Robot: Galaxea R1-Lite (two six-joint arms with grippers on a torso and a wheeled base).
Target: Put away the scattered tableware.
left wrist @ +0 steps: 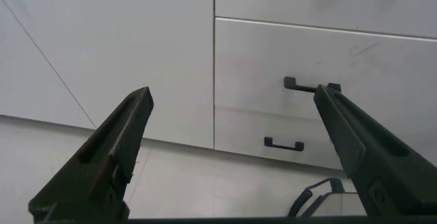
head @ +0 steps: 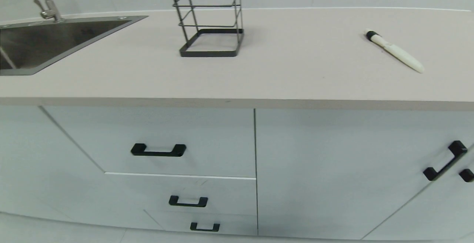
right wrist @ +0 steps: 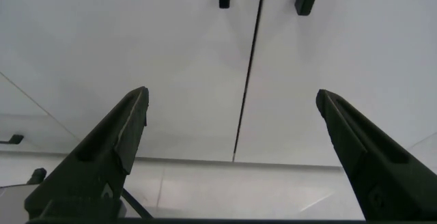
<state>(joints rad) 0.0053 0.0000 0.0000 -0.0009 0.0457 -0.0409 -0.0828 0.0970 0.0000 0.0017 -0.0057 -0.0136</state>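
While both arms sit low before the cabinet fronts, left gripper (left wrist: 231,93) is spread wide w/ nothing between its fingers, facing the drawer fronts (left wrist: 307,53). Right gripper (right wrist: 231,93) is likewise wide apart & empty, facing the cabinet doors (right wrist: 171,60). On the counter (head: 296,83), a white-handled utensil (head: 394,51) w/ black tip lies flat near the right edge, twds the back. Wire rack (head: 208,54) stands mid-back, well apart from it. Sink (head: 55,35) at back left corner.
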